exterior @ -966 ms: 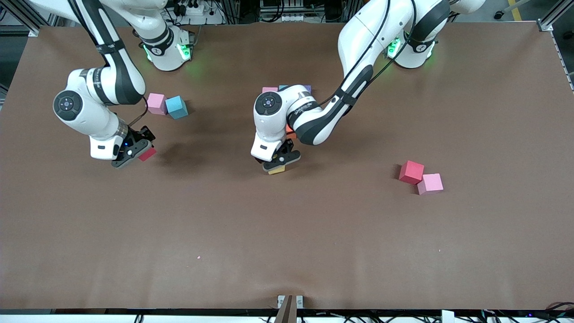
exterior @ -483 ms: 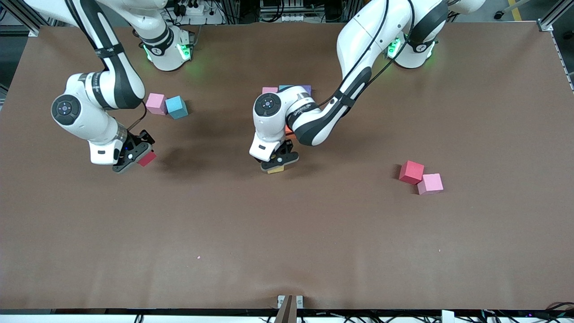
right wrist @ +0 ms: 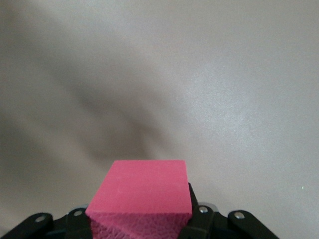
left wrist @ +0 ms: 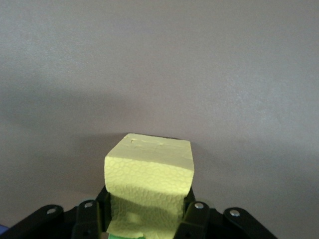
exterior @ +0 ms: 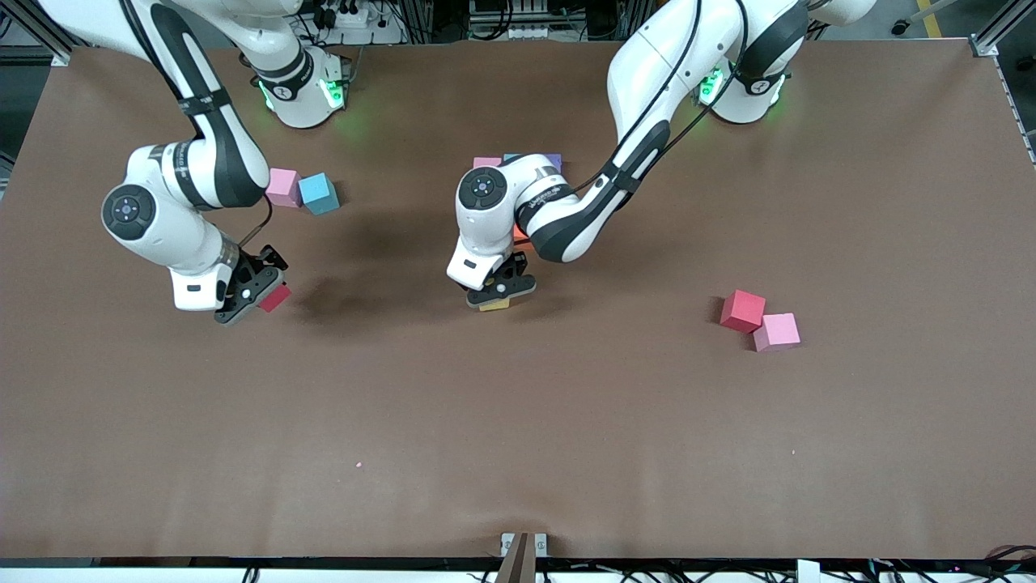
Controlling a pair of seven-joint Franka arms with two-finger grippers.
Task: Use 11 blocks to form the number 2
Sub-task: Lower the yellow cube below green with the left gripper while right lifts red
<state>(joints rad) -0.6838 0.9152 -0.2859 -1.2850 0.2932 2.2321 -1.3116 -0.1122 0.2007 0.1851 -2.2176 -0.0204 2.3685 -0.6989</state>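
Since a second ago the right gripper [exterior: 261, 293] has shifted toward five o'clock, jaws clamping a red cube [exterior: 274, 298]. The left gripper [exterior: 495, 294], lower now at table centre, grips a yellow cube [exterior: 494, 305].

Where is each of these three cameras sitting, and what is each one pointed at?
Front view: high across the table, facing both arm bases; shows both whole arms, the table and loose blocks.
Left wrist view: on the left arm's wrist, looking down past the left end effector, shut on a yellow block.
Right wrist view: on the right arm's wrist, looking down past the right end effector, shut on a red block.
Shared: the front view also shows the yellow block and the red block.
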